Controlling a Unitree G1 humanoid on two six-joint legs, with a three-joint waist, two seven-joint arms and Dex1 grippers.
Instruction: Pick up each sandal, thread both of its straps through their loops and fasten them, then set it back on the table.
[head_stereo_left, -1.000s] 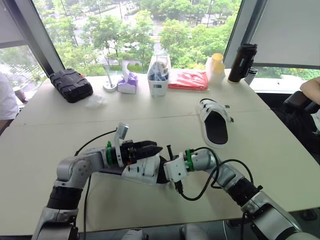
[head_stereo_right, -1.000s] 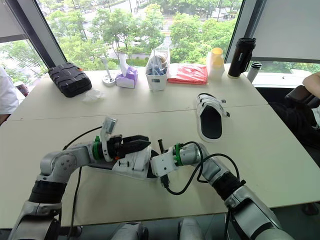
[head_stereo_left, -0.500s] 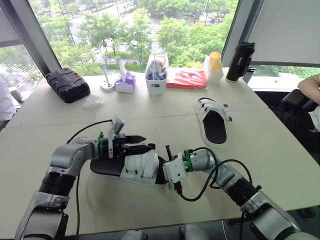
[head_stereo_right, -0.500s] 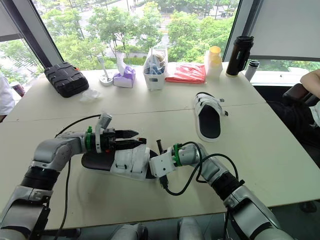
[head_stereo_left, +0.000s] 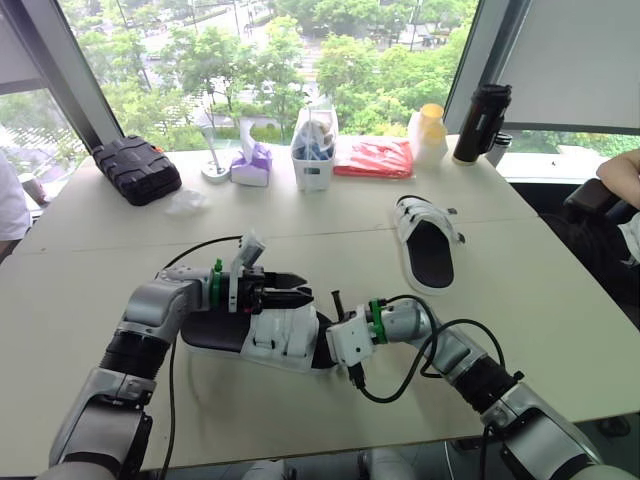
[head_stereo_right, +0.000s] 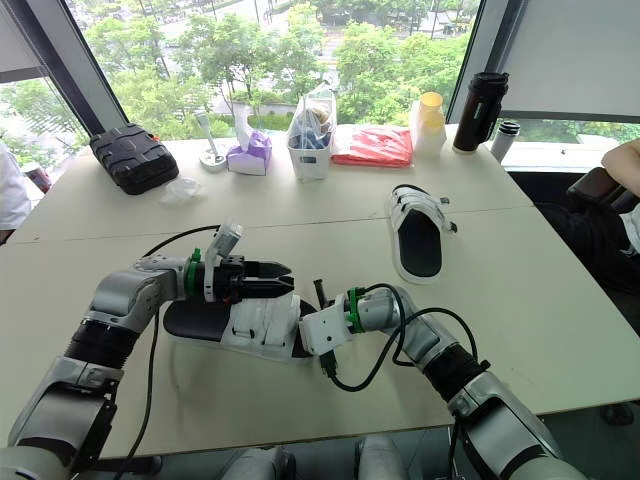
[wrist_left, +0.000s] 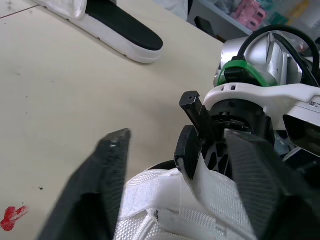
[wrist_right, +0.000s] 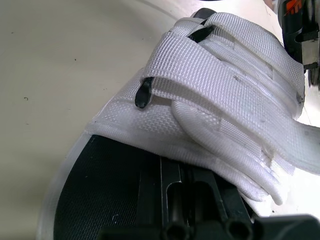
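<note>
Near the front edge of the worktop, roughly mid-width, the near sandal (head_stereo_left: 270, 335) is lying flat on its black sole, not lifted, with both arms working on it. Left end effector (head_stereo_left: 303, 285) is hovering just over the white straps (wrist_right: 225, 85) with its fingers (wrist_left: 107, 170) spread open and gripping nothing; white webbing is showing between them. Right end effector (head_stereo_left: 332, 310) is sitting against the end of the sandal nearest the right arm; can't tell whether it's clamping anything. In the right wrist view one strap is running through a black loop (wrist_right: 144, 93) and lying folded back over the upper, and a second loop (wrist_right: 202, 32) is showing further along. I'm reading that as threading mostly done here, with the left end effector about to grip a strap's loose end to pull it. That's judgement only, since I can't confirm both straps are stuck down. Second sandal (head_stereo_left: 428, 243) is sitting toward the right side of the worktop (head_stereo_left: 560, 300), well apart, midway between front and back edges, with neither arm near it; too small to tell if its straps are done. Calling it about halfway: first sandal is nearing completion, second possibly all left
</note>
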